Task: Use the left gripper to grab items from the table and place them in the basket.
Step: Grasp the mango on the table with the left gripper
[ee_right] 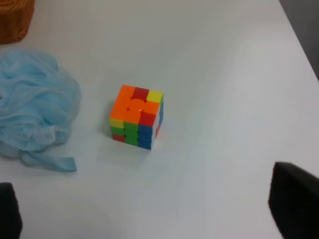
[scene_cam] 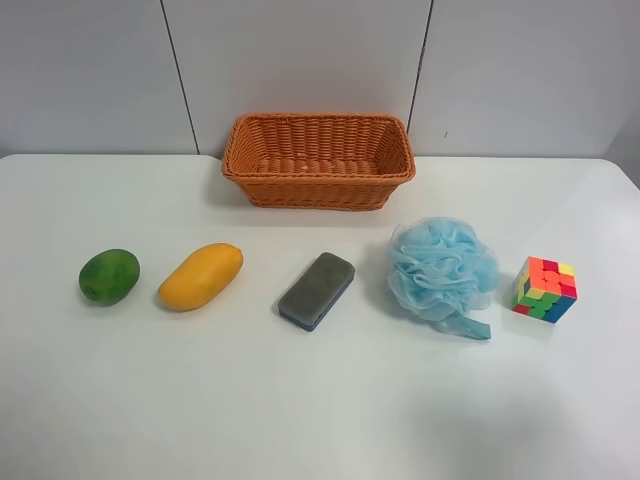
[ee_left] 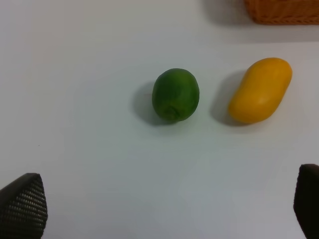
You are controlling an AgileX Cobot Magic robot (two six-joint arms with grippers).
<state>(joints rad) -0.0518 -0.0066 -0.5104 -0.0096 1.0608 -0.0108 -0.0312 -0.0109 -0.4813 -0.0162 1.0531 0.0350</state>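
Observation:
The wicker basket [scene_cam: 318, 160] stands empty at the back of the white table [scene_cam: 300, 410]. In a row before it lie the green fruit [scene_cam: 109, 275], mango [scene_cam: 201, 276], grey-and-blue sponge [scene_cam: 317, 290], blue pouf [scene_cam: 441, 272] and puzzle cube [scene_cam: 545, 288]. No arm shows in the exterior high view. My left gripper [ee_left: 164, 206] is open and empty, above the table, apart from the green fruit [ee_left: 175, 94] and mango [ee_left: 260, 89]. My right gripper [ee_right: 152, 209] is open and empty, short of the cube [ee_right: 136, 116] and pouf [ee_right: 35, 109].
A grey panelled wall [scene_cam: 300, 60] rises right behind the basket. The table edge [ee_right: 299, 45] runs well beyond the cube in the right wrist view. A basket corner shows in the left wrist view [ee_left: 281, 12] and in the right wrist view [ee_right: 15, 20].

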